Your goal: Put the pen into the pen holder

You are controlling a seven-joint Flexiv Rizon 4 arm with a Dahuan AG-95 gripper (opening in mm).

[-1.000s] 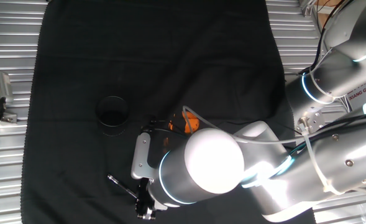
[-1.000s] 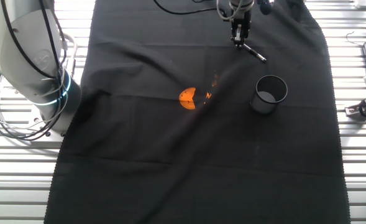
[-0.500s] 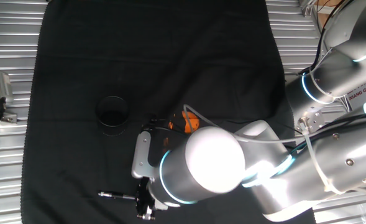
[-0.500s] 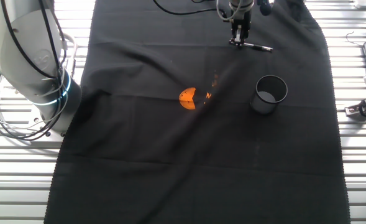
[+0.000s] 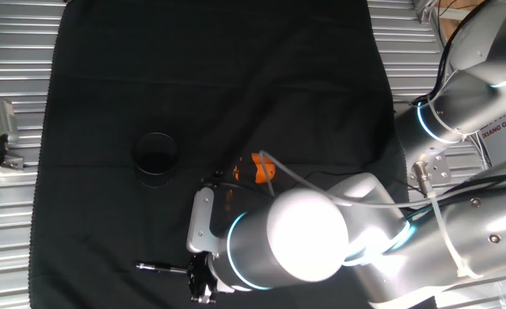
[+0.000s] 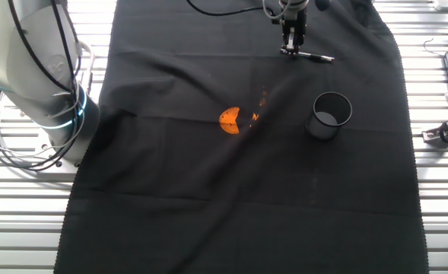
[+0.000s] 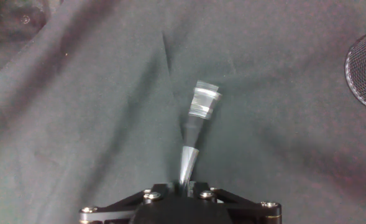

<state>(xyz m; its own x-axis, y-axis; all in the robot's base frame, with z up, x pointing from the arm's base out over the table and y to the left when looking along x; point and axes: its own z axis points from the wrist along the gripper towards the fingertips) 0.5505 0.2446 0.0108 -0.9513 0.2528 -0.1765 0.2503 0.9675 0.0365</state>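
**Pen pinched at one end, lifted off the cloth**

The end effector (image 6: 292, 47) is pinched on the pen (image 6: 312, 55), gripping it at one end so that nearly the whole barrel sticks out sideways, free of the black cloth (image 6: 208, 183) that covers the bench. In the hand view the pen (image 7: 195, 124) runs straight out from between the fingers, silver band toward the far tip. It looks light, stiff and smooth, so it should carry easily, but a hold this near the end gives the barrel leverage to swivel or slip; a grip nearer the middle would be steadier.

The pen holder (image 6: 329, 115) stands upright to one side of the pen, well apart from the end effector; the hand view catches only its rim (image 7: 363, 71) off to the side. A small orange print (image 6: 229, 119) lies flat on the cloth.

A second ago the pen slanted down from the fingers; half a second ago it had swung level, and it remains so now, while the arm has shifted slightly.
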